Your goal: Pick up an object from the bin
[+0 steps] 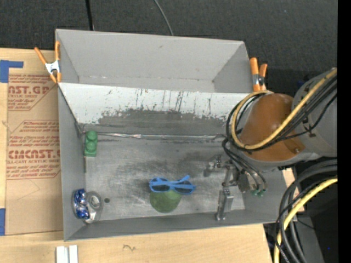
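While the hand [224, 193] is held low over bare floor in the grey bin [142, 100], its open or closed state cannot be told. Four things are counted in the bin, one of each. Nearest, just to the view's left of the hand, blue sunglasses [173, 186] are laid on a green round lump [164, 203], with their long axis running toward the hand. Farther that way, a green block [90, 144] and a blue-silver crumpled piece [83, 204] are seen.

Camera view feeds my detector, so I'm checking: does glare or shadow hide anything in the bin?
Camera view: lighting even, no strong glare on the bin; blue sunglasses, green block and the shiny blue-silver piece all stand out; soft shade near the gripper hides nothing.
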### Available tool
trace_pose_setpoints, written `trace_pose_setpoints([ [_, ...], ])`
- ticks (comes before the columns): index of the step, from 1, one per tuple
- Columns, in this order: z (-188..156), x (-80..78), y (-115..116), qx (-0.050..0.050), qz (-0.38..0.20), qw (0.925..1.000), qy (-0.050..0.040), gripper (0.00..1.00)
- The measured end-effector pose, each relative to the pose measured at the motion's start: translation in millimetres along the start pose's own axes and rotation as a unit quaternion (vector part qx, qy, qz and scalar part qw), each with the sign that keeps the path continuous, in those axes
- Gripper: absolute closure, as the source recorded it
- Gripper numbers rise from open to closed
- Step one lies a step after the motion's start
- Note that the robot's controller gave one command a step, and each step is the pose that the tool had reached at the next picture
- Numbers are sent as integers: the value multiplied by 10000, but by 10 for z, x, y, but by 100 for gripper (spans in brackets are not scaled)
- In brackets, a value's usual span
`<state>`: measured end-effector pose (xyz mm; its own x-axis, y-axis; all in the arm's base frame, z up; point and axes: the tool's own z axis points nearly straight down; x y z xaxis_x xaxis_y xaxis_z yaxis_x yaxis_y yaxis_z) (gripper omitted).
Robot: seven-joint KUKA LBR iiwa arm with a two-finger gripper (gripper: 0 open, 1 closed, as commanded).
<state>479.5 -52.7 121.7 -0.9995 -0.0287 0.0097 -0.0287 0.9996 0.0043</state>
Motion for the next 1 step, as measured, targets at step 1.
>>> trace_pose_setpoints([
  [1, 523, -381, 760, 16, -371, 9993, -81, 0],
])
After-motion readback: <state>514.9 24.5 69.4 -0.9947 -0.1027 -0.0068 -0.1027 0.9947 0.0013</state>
